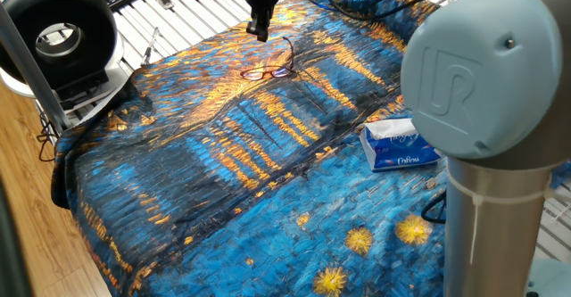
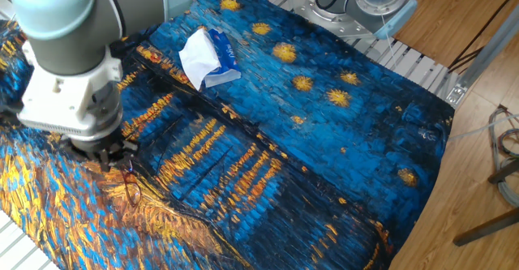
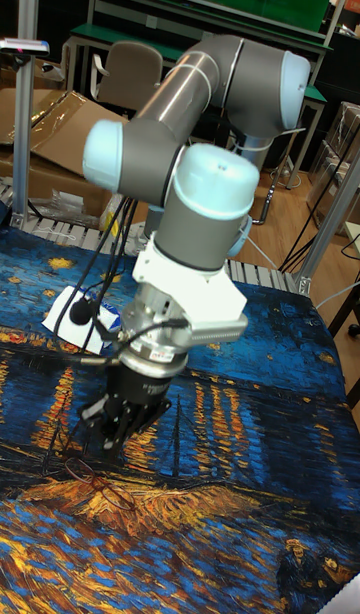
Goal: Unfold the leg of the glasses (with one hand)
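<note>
The glasses (image 1: 267, 70) lie on the patterned cloth (image 1: 223, 163) in the upper middle of one fixed view, lenses side by side, with one thin leg running up and slightly to the left from the right end of the frame toward the far edge. In the other fixed view they sit at the lower left (image 2: 130, 187), a thin dark outline against the orange streaks of the cloth, hard to read in detail. In the tall fixed view they show as faint wire loops in the lower left (image 3: 95, 493).

The gripper (image 1: 260, 31) hangs just above and a little to the upper left of the glasses, clear of them. Its fingers (image 3: 113, 422) point down at the cloth and hold nothing; they look close together, but whether they are fully closed I cannot tell. In the other fixed view the gripper (image 2: 105, 158) is at the left edge, just above the glasses.

A tissue pack (image 1: 401, 145) lies well apart from the glasses, at the right of one fixed view, with white tissue sticking out of its top. The cloth covers the tabletop (image 1: 143, 12), whose slatted metal surface shows at the upper left. A round black fan (image 1: 55, 35) stands in the upper left corner.
</note>
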Tool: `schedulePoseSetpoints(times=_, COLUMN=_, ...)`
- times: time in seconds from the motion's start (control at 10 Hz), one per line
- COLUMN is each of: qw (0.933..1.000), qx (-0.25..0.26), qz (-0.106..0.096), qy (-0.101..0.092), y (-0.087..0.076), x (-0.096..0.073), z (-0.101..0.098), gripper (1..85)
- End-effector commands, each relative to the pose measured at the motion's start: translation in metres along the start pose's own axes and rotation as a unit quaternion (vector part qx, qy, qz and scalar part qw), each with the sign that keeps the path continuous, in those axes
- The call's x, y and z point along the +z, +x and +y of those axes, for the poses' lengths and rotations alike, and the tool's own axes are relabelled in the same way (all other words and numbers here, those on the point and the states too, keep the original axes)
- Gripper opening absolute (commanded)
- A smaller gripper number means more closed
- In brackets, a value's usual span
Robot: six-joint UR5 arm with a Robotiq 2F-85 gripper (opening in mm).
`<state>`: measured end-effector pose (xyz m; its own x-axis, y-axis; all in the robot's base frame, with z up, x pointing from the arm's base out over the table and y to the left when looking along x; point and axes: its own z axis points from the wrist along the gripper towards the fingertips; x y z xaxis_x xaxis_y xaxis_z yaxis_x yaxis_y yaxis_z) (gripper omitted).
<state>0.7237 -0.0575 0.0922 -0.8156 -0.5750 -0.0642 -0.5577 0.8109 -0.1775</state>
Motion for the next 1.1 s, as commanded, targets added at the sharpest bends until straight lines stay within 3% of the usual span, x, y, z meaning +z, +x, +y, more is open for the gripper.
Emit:
schedulePoseSetpoints(times=0.0, qw=0.9990, qx=-0.042, qz=-0.016, qy=0.008, y=-0.013, x=0.021, z=-0.010, gripper=31.3)
schedulePoseSetpoints(times=0.3, qw=0.9981, qx=-0.060, qz=-0.014, qy=0.005, y=-0.011, x=0.028, z=-0.010, gripper=35.3)
schedulePoseSetpoints(times=0.4, qw=0.9981, qx=-0.058, qz=-0.018, qy=-0.003, y=-0.012, x=0.032, z=-0.006, gripper=36.7)
schedulePoseSetpoints(times=0.5, qw=0.9983, qx=-0.044, qz=-0.027, qy=-0.025, y=-0.013, x=0.034, z=0.007, gripper=36.7)
schedulePoseSetpoints(times=1.0, qw=0.9945, qx=-0.092, qz=-0.039, qy=-0.029, y=0.001, x=0.047, z=0.011, gripper=36.0)
